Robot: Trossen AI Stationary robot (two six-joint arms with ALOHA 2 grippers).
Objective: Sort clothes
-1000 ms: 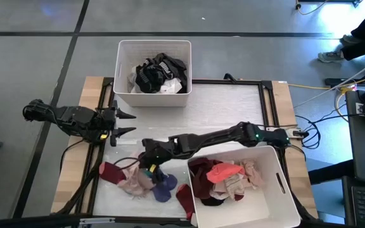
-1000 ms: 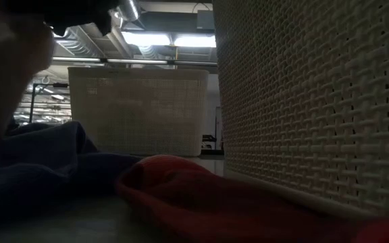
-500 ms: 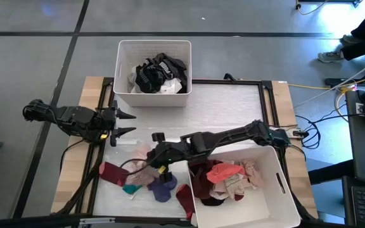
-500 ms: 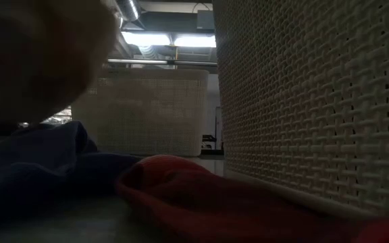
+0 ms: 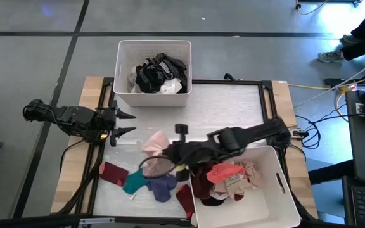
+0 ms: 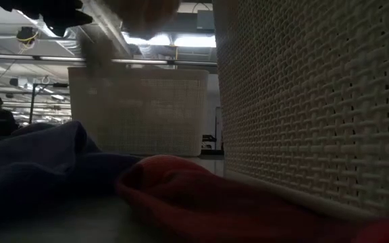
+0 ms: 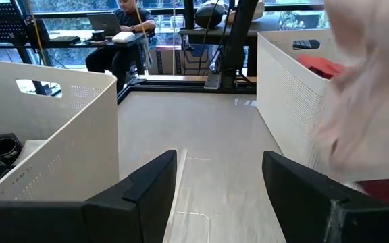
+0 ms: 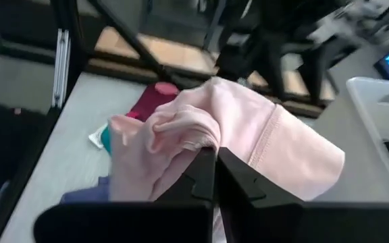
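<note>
I am seeing a pale pink garment (image 5: 154, 143) hanging just left of the high view's centre, lifted off the table (image 5: 227, 104). My right gripper (image 5: 170, 151) is clamping it with both fingers pinched together. Below it, maroon (image 5: 112, 172), teal (image 5: 134, 182) and purple (image 5: 163, 187) clothes are lying loose. My left gripper (image 5: 124, 123) is waiting at mid-left, its 2 fingers spread wide, holding nothing.

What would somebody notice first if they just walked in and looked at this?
Probably the pink garment hanging above the middle of the table, pinched in the right gripper, whose fingers are shut on it. Below it a heap of loose clothes lies by the table's near edge, beside the near bin full of red and pink pieces. The left gripper waits open at the left.
</note>
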